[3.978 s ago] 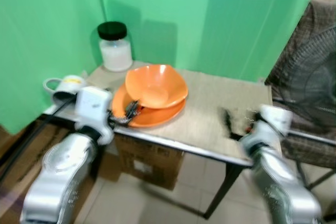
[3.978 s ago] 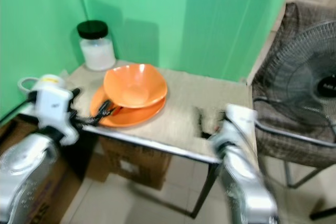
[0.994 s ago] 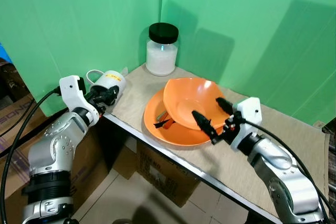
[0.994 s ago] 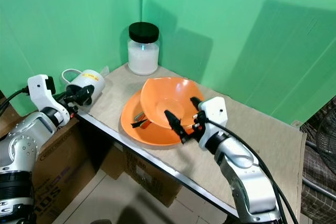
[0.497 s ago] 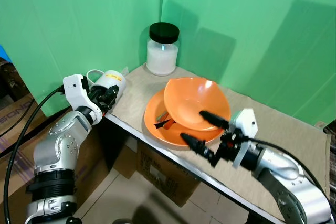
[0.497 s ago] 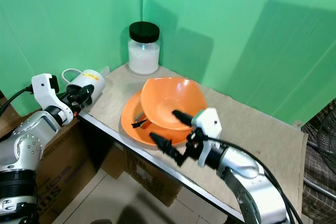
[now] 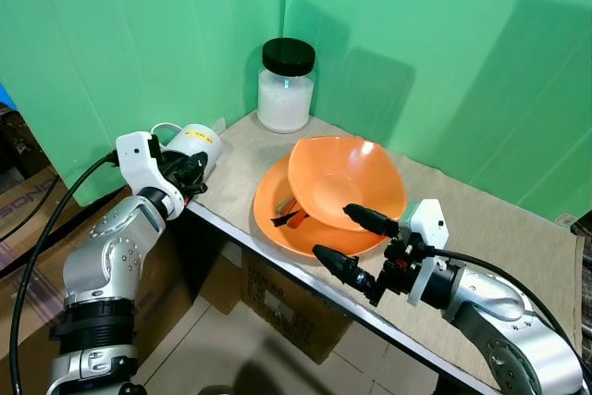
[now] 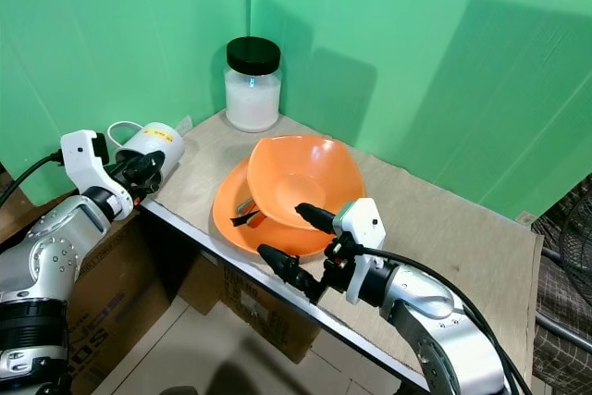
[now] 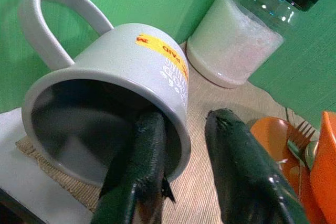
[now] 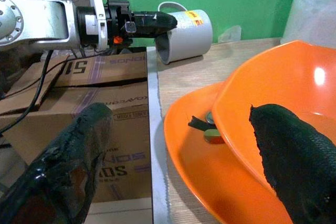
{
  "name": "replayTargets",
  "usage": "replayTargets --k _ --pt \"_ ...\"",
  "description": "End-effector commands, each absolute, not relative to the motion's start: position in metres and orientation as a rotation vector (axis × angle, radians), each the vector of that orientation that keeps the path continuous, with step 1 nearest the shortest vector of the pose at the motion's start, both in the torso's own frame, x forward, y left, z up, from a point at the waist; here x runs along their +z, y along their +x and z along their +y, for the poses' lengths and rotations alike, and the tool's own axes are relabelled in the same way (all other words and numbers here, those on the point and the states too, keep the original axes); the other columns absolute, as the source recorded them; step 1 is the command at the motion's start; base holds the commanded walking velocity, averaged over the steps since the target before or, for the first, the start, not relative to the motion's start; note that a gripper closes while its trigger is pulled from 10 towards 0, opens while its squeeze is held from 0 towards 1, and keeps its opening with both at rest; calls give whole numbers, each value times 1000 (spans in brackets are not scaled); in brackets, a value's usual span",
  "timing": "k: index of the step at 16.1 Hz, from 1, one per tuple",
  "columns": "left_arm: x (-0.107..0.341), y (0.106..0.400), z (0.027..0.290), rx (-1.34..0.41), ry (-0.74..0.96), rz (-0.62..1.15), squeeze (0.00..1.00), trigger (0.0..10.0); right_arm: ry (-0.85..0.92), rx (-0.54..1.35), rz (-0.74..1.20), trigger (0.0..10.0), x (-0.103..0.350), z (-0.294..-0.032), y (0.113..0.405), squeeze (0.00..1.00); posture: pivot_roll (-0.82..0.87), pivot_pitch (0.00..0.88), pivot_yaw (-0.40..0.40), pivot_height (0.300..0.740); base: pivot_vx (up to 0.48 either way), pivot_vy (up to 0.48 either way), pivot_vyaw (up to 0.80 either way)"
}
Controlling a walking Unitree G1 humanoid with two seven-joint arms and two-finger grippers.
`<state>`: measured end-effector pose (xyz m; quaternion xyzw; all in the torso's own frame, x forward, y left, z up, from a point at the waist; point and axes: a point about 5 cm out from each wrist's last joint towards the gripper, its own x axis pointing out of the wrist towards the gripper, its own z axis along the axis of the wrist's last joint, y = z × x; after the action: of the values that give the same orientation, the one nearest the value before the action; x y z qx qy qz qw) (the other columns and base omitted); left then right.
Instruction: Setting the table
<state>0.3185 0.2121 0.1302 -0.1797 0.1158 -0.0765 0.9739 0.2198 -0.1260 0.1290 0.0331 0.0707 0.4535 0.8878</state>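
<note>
A small table [image 7: 518,228] with a tan woven top and a metal front edge runs from the middle left of the head views down to the lower right, pushed into a corner of green wall [image 7: 139,34]. Under its front edge, at lower centre, sits a brown cardboard box [image 7: 277,307]. On the tabletop at centre lies an orange plate [image 7: 277,228], and tilted on that plate rests an orange bowl [image 7: 347,178] with its hollow facing the camera; a fork [image 7: 289,219] with an orange handle lies on the plate just left of the bowl, partly tucked under it. At upper centre, in the back corner of the table, stands a clear jar [image 7: 285,90] of white powder with a black lid. At middle left, on the table's corner, a white mug [image 7: 194,147] lies on its side, handle to the wall and mouth toward the left arm. The left gripper [image 9: 181,174] is at the mug's mouth with its fingers parted, one finger [image 9: 149,150] inside the rim and the other outside, clear of the wall of the mug. The right gripper [image 7: 356,242] is at lower centre with its fingers spread wide, one over the bowl's near rim and one before the plate's front edge, gripping nothing.
</note>
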Motion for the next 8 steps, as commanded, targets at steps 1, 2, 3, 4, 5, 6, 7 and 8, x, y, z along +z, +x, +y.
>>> replayTargets --k 1,2,3,4,5,6,7,8 --pt "136 322 209 -157 -340 220 0 0 62 952 143 10000 132 -127 218 0 120 0 -69 740 0 0 0" --pt "136 322 209 -156 -339 220 0 0 62 952 144 10000 132 -127 218 0 121 0 -69 740 0 0 0" --pt "136 323 210 -156 -339 220 0 0 63 954 145 10000 132 -127 218 0 121 0 -69 740 0 0 0" --pt "136 323 209 -157 -339 219 0 0 63 954 145 10000 132 -126 218 0 122 0 -69 740 0 0 0" --pt "136 322 209 -158 -338 219 0 0 62 955 145 10000 132 -126 218 0 122 0 -69 740 0 0 0" --pt "136 322 209 -161 -337 218 0 0 62 955 145 10000 132 -126 218 0 122 0 -68 740 0 0 0" --pt "136 322 209 -166 -334 218 0 0 62 954 145 10000 132 -126 218 0 122 0 -69 740 0 0 0" --pt "136 322 208 -170 -330 219 0 0 61 953 145 10000 132 -127 218 0 122 0 -67 740 0 0 0"
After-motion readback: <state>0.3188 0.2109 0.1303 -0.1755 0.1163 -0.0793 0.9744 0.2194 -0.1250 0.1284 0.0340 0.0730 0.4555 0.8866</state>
